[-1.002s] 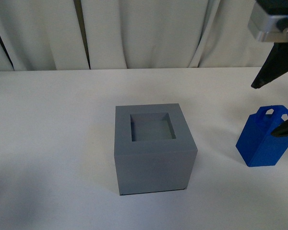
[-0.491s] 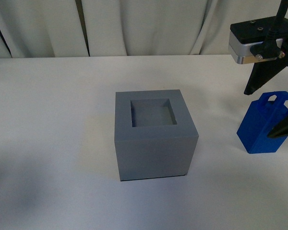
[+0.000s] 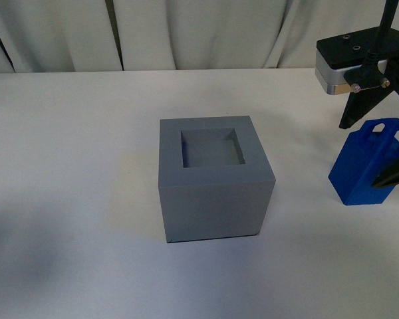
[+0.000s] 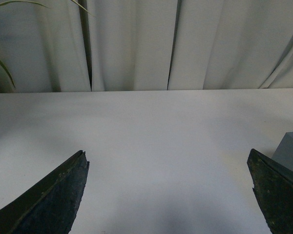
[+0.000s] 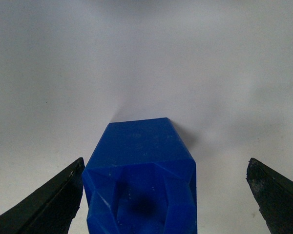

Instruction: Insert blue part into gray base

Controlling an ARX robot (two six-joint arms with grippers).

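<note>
Insertion not begun: the blue part point(image 3: 364, 169) stood on the desk point(image 3: 73, 133) at the right edge of the front view, apart from the gray base point(image 3: 216, 183) at frame centre.
We noted the base's square recess empty, so by our judgement the grasp, lift, carry and insertion were all left to do. The right gripper point(image 3: 361, 154) hung over the blue part, spread wide and straddling it. In the right wrist view one finger sat just beside the block, contact unclear, and the other was well apart. It held nothing. The left gripper point(image 4: 167, 153) was likewise wide and held nothing, with desk beneath it.
</note>
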